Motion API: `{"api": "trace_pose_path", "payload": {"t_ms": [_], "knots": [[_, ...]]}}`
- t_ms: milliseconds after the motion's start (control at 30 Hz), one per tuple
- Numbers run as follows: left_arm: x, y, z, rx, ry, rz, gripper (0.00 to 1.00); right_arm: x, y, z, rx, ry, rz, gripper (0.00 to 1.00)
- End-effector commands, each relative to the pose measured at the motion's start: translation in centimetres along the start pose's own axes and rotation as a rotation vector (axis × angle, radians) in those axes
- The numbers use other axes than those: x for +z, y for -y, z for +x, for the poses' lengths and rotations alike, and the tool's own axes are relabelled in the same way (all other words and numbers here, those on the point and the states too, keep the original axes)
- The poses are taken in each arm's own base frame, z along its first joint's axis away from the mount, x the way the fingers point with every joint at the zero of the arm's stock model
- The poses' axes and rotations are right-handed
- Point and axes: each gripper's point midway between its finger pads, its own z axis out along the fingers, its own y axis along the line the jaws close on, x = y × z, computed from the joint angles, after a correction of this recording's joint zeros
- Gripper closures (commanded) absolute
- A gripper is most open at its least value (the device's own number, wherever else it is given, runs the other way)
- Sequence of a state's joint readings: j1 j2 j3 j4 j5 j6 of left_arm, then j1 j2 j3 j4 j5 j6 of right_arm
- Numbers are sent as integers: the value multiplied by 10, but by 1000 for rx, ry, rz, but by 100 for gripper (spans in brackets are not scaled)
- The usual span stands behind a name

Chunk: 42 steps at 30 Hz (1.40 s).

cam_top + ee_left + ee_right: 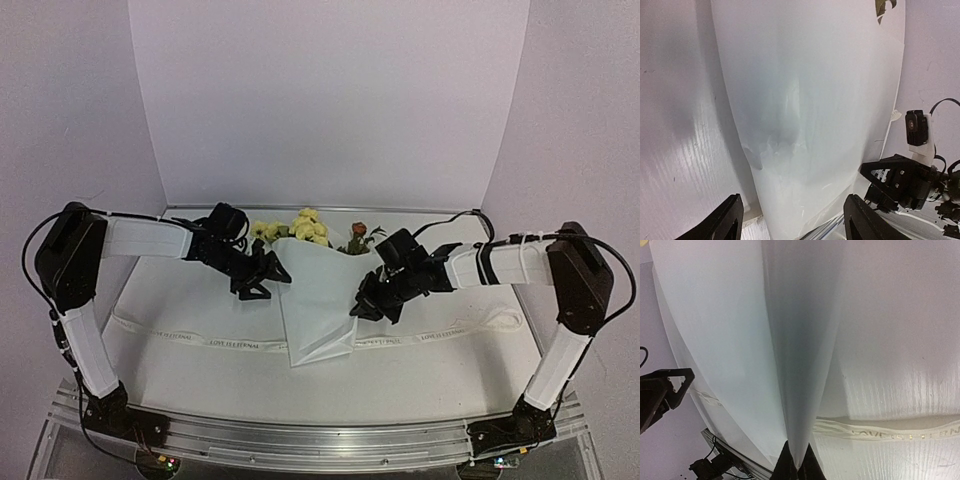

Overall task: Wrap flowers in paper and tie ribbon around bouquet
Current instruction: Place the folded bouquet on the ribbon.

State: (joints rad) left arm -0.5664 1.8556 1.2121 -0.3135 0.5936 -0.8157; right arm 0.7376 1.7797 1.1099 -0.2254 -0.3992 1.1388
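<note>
Rising from bases at the near edge of the table [200, 390], both arms bend at the elbow and reach inward, forearms roughly level. The ribbon [200, 340] lies flat across the table, passing under the cone's narrow end. The right gripper [368, 300] pinches a fold of the paper [320, 295], fingers pressed together on it. The left gripper [262, 275] stands at the cone's opposite edge, fingers [865, 220] spread. Beyond, the flowers [308, 226] poke from the wide mouth.
</note>
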Motion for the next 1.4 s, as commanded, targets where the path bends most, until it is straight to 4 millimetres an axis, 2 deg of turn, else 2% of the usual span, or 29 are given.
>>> {"api": "trace_pose_path", "payload": {"t_ms": [0, 167, 400, 633, 800, 1033, 1233, 1300, 1367], "knots": [[-35, 12, -5, 0, 142, 16, 28, -12, -7, 14, 15, 43, -39, 100], [-53, -6, 5, -62, 222, -28, 29, -16, 1, 28, 49, 69, -52, 100], [-60, -37, 21, -146, 263, -83, 33, -15, 5, 54, 42, 74, -47, 100], [-70, -50, 32, -197, 300, -92, 35, -16, 4, 75, 40, 105, -57, 100], [-77, -66, 40, -213, 326, -140, 36, -15, 18, 82, 28, 111, -35, 100], [-89, -90, 40, -263, 362, -174, 36, -11, 36, 96, 5, 108, -9, 100], [-101, -102, 39, -301, 414, -212, 38, -4, 42, 108, -15, 108, 2, 100], [-106, -111, 39, -324, 443, -245, 38, -3, 47, 108, -34, 114, 14, 95], [-113, -126, 41, -368, 475, -282, 37, -2, 48, 107, -68, 114, 20, 83]]}}
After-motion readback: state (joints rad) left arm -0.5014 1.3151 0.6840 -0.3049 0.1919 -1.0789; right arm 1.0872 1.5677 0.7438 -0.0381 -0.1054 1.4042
